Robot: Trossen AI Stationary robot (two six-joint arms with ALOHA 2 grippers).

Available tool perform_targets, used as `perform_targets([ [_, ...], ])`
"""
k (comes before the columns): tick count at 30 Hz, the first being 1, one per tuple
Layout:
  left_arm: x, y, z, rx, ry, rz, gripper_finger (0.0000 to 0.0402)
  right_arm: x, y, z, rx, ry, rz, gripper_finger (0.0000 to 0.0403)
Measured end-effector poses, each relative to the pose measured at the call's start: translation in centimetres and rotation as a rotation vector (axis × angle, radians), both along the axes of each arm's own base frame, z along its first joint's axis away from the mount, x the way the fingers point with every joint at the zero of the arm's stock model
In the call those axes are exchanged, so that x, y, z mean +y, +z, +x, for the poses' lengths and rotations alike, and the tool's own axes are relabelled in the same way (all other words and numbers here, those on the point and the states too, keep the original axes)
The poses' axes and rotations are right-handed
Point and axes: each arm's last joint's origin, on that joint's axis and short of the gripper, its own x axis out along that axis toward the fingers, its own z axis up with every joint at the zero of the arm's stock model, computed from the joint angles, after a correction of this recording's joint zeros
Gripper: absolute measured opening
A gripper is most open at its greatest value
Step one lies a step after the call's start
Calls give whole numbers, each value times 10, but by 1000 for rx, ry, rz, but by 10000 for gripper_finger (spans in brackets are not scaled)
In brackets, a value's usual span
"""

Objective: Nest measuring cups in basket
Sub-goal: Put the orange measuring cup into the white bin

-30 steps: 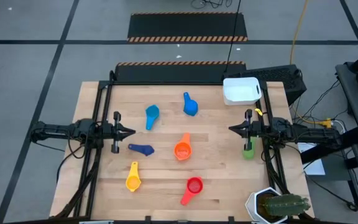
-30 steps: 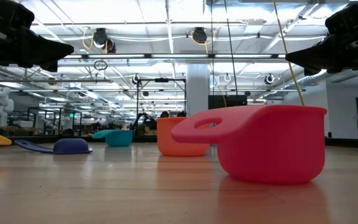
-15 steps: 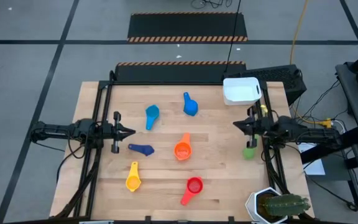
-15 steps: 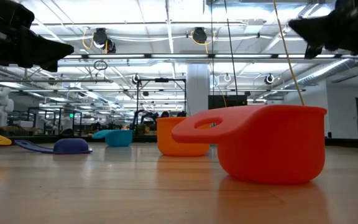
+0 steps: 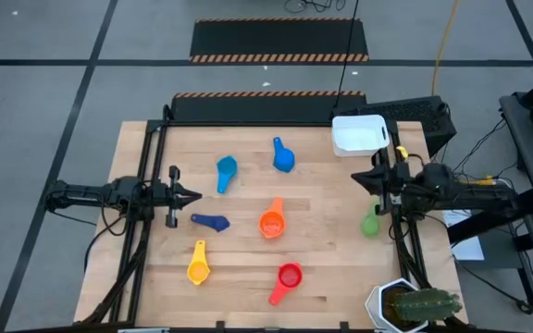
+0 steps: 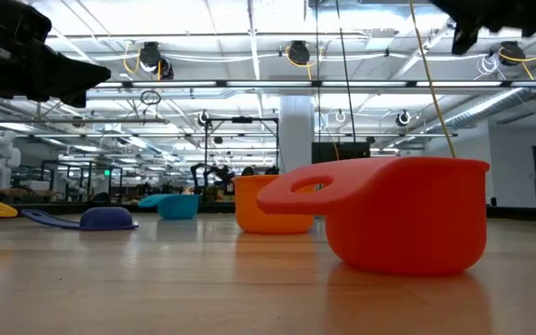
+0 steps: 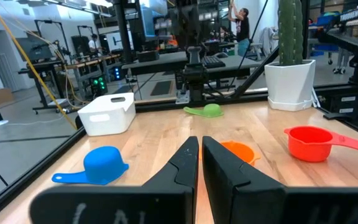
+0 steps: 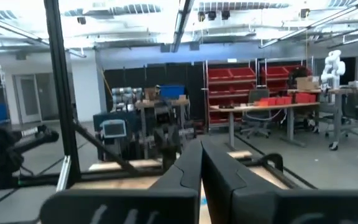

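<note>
Seven measuring cups lie apart on the wooden table: light blue (image 5: pixel 226 170), blue (image 5: pixel 282 156), navy (image 5: pixel 210 222), orange (image 5: pixel 271 220), yellow (image 5: pixel 198 265), red (image 5: pixel 287 277) and green (image 5: pixel 370 223). The white basket (image 5: pixel 359 135) stands at the far right corner. My left gripper (image 5: pixel 192 195) hovers shut at the table's left side, pointing level toward the right. My right gripper (image 5: pixel 355 178) is shut and raised at the right side, above and just far of the green cup. Neither holds anything.
A white pot with a cactus (image 5: pixel 415 305) stands at the near right corner. In the left wrist view, the basket (image 7: pixel 109 113), the blue cup (image 7: pixel 101 165), the orange cup (image 7: pixel 232 149) and the red cup (image 7: pixel 309 142) lie ahead of the fingers. The table's middle has free wood between the cups.
My right gripper has risen well above the table and tipped its fingers upward, staying shut. The green cup below it has stayed in place and now shows more fully. The left arm has kept still.
</note>
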Motion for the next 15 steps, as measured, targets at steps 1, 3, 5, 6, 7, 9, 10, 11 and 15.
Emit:
perform_targets([
  [1, 0, 0, 0, -2, 2, 0, 26, 0, 8, 1, 13, 0, 0, 0],
  [3, 0, 1, 0, -13, 5, -2, 26, 0, 23, 6, 52, 0, 1, 0],
  [5, 0, 2, 0, -20, 4, -22, 26, 0, 37, 13, 85, 0, 4, 0],
  [6, 0, 2, 0, -20, 3, -46, 26, 0, 44, 16, 91, 1, 7, 0],
  [7, 0, 2, 0, -20, 1, -71, 26, -1, 52, 19, 95, 2, 13, 0],
  [9, 0, 2, 0, -24, -1, -109, 26, -1, 65, 27, 108, 4, 28, 0],
  [10, 0, 2, 0, -24, -1, -115, 26, -1, 70, 31, 122, 5, 35, 0],
  [11, 0, 2, 0, -24, -1, -116, 26, -1, 74, 36, 142, 6, 41, 0],
  [15, 0, 2, 0, -24, -1, -128, 26, -2, 77, 58, 227, 2, 71, 0],
])
